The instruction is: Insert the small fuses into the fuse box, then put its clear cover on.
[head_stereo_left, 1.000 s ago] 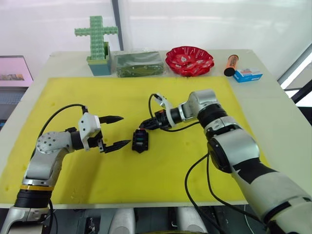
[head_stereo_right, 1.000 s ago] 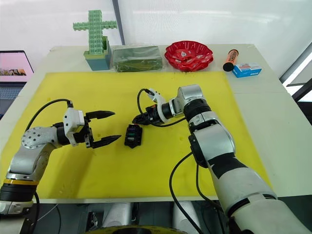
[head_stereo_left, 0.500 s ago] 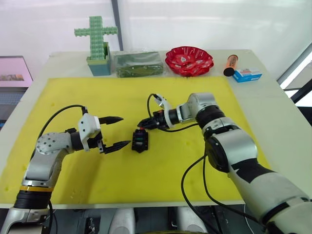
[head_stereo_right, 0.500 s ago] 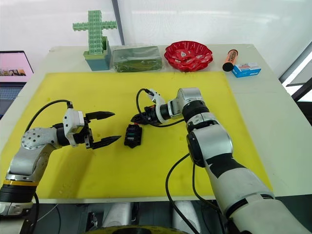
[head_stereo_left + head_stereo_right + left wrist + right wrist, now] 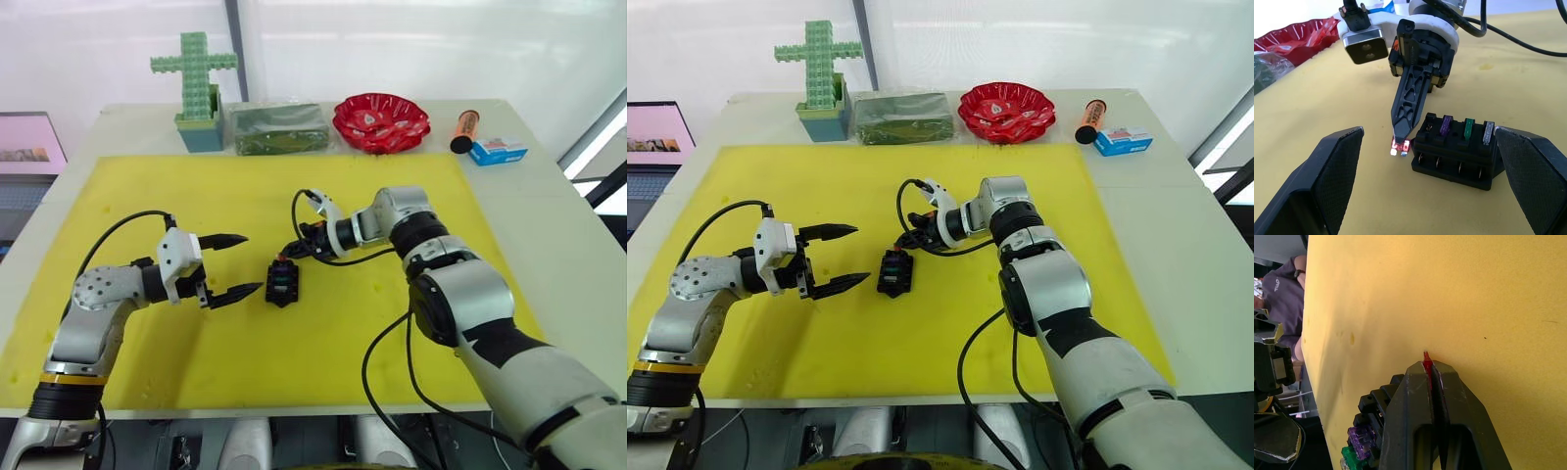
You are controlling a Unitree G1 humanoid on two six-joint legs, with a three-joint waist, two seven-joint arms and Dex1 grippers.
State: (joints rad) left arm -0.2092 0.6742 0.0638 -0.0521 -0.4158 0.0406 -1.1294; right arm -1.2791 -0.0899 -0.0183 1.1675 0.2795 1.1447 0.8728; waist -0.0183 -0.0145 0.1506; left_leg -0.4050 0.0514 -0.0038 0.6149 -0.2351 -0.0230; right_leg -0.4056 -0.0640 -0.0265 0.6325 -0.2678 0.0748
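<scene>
The left gripper [image 5: 231,264] hangs spread and empty beside the fuse box [image 5: 1457,152]; purple, green and grey fuses sit seated; the right gripper [image 5: 1400,139] pinches the red fuse [image 5: 1400,148] just beside it; the cover remains to be fitted.

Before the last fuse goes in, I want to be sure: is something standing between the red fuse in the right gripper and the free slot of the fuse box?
Nothing visible does. The right gripper holds the red fuse just beside the fuse box, at its end with the open slot.
</scene>
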